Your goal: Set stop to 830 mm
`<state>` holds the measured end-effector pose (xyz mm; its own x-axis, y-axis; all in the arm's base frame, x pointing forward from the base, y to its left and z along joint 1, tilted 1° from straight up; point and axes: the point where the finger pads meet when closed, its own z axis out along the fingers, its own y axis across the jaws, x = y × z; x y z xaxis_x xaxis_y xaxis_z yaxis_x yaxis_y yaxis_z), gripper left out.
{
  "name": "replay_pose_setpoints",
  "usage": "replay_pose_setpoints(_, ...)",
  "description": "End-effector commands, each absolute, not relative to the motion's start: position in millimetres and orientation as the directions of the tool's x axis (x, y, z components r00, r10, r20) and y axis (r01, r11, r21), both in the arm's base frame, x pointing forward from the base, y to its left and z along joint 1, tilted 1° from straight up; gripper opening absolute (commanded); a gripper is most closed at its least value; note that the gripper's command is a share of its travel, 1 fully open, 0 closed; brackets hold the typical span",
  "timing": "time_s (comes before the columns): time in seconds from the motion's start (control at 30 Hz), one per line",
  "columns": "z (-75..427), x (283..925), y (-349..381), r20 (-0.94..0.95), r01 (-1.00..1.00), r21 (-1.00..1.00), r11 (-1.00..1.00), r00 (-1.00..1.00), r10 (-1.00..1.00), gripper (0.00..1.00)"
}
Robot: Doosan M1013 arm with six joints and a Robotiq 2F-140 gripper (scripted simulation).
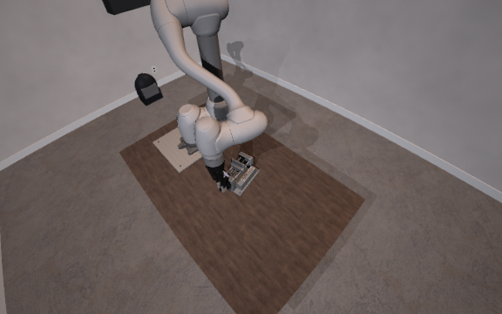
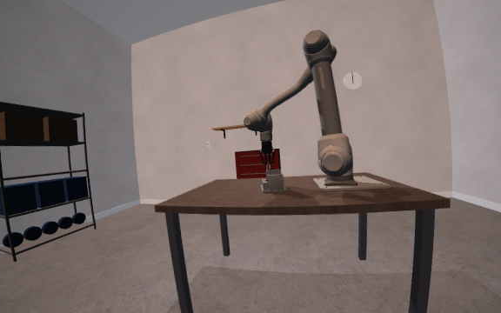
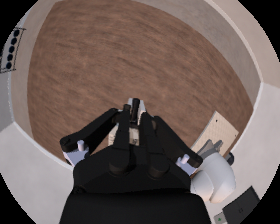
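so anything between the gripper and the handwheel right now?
Nothing visible. The gripper is already down at the stop fixture on the table, shut on something there, presumably the handwheel, which is too small to make out.
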<state>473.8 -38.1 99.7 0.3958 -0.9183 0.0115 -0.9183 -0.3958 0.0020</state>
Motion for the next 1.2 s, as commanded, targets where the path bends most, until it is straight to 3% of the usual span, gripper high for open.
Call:
replay_pose_setpoints(0.0, 101.9, 471.4, -39.1, 0.011, -0.918, 0.003, -0.396, 0.396, -0.918, 0.04)
replay_pose_setpoints(1.17, 98.9, 436.8, -54.1, 0.011, -0.918, 0.003, -0.396, 0.396, -0.918, 0.04)
